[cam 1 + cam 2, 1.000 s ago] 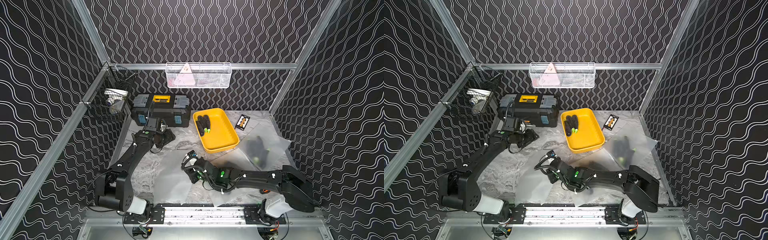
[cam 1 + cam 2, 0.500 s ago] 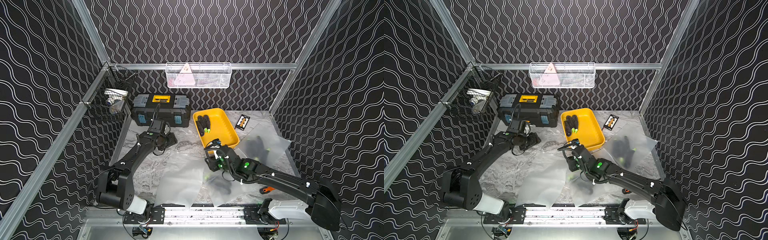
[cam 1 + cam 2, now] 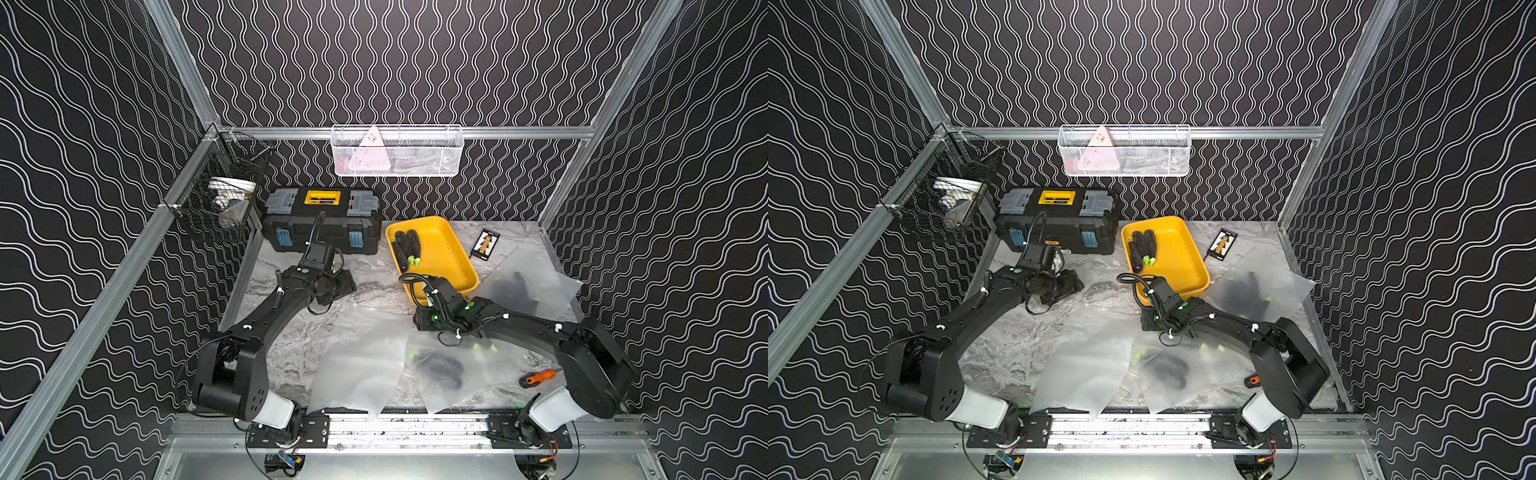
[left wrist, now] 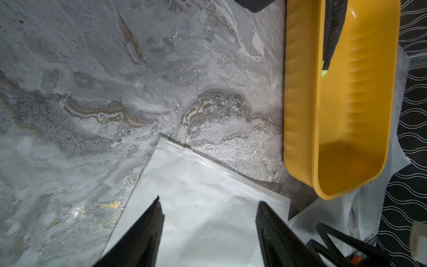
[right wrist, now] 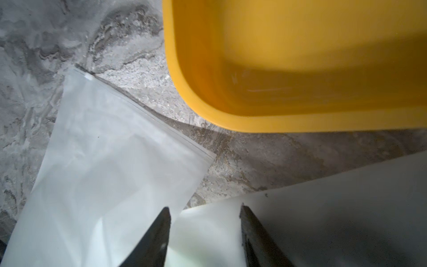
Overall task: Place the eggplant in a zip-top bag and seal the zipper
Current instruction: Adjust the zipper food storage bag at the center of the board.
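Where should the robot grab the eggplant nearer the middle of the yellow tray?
Probably around the middle of its dark body, coming straight down. The eggplant lies flat, long and thin, so the grip should close across its narrow width. The walls of the yellow tray block a sideways reach. The second eggplant lies right beside it, but bare floor is free on the other side.

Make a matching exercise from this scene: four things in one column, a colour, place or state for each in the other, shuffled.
Things:
1 toolbox
2 yellow tray
3 screwdriver
4 white basket

Descriptions:
a hangs up, made of wire mesh
b holds loose eggplants
c has an orange handle
d black, with a yellow patch on its lid

Pairs: 1-d; 2-b; 3-c; 4-a
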`<state>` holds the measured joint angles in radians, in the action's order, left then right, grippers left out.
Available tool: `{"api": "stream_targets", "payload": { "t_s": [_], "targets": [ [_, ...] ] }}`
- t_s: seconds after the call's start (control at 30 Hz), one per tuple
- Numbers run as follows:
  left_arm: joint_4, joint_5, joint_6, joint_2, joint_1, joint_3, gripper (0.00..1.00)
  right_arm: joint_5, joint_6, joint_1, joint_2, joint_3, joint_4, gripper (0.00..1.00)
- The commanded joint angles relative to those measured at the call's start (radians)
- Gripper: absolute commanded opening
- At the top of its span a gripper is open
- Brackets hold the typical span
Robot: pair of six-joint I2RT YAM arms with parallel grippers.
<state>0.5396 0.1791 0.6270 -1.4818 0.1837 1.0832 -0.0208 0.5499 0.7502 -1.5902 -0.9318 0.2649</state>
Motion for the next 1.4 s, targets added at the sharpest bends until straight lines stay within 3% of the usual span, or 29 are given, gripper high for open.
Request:
{"api": "stream_targets", "payload": {
  "t_s": [0.0, 0.37, 0.73, 0.83, 1.17, 1.37],
  "targets": [
    [0.007, -0.008, -0.021, 0.015, 0.002, -0.014, 0.68, 0.014, 0.106, 0.0, -0.028, 0.0, -0.055, 0.51],
    [0.007, 0.008, -0.023, 0.013, 0.002, -0.013, 0.68, 0.01, 0.255, 0.0, -0.097, 0.011, -0.191, 0.53],
    [-0.01, 0.016, -0.015, 0.011, 0.002, -0.02, 0.68, 0.059, 0.277, 0.001, -0.155, 0.031, -0.329, 0.49],
    [-0.009, 0.014, -0.016, 0.008, 0.002, -0.02, 0.68, 0.076, 0.282, 0.004, -0.165, 0.035, -0.381, 0.41],
    [-0.011, 0.004, -0.016, 0.005, 0.0, -0.019, 0.68, 0.069, 0.226, 0.041, -0.115, 0.069, -0.572, 0.01],
    [0.0, 0.013, -0.016, 0.017, -0.035, 0.002, 0.68, 0.008, 0.175, 0.061, -0.02, 0.089, -0.643, 0.0]
  ]
}}
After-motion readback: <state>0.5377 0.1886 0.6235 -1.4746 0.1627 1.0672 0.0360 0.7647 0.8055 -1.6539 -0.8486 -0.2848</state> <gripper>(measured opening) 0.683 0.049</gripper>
